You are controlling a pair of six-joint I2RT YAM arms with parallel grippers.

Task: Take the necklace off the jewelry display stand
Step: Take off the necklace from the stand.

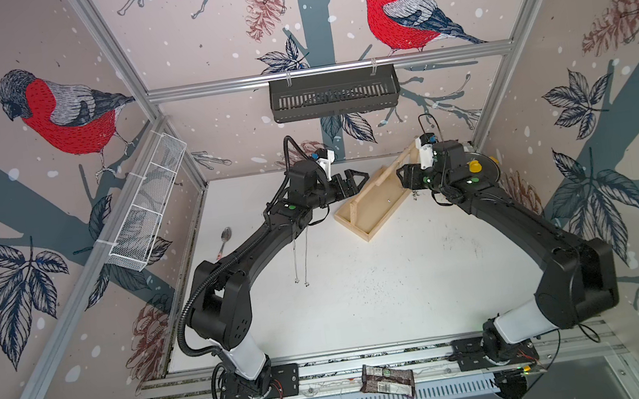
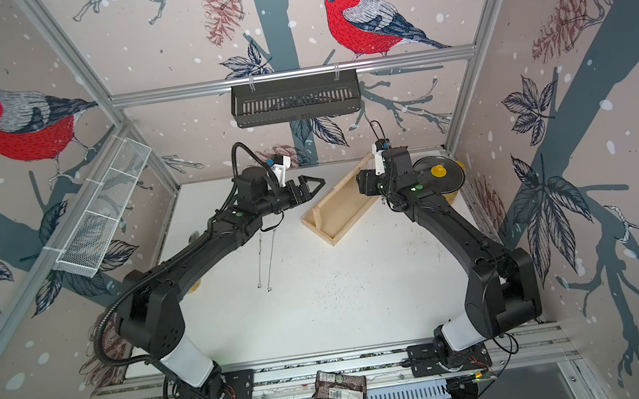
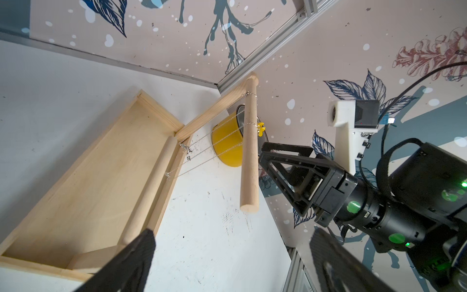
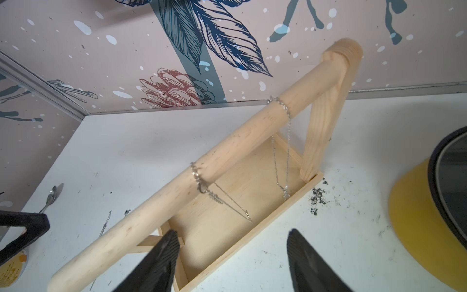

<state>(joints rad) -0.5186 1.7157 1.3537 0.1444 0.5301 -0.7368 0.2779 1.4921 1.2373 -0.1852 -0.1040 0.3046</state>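
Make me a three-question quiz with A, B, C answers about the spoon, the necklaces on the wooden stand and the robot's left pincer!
1. Where does the silver metal spoon lie? A) in a cup B) on the white table C) on a shelf
2. How many silver chain necklaces hang on the round crossbar of the pale wooden jewelry display stand? A) two B) five C) none
3. How is the left pincer? A) shut on a ball B) shut on a pencil C) open and empty

Answers: 1 B, it lies flat on the tabletop; 2 A, the right wrist view shows two chains looped over the bar; 3 C, its fingers stand apart with nothing between them.
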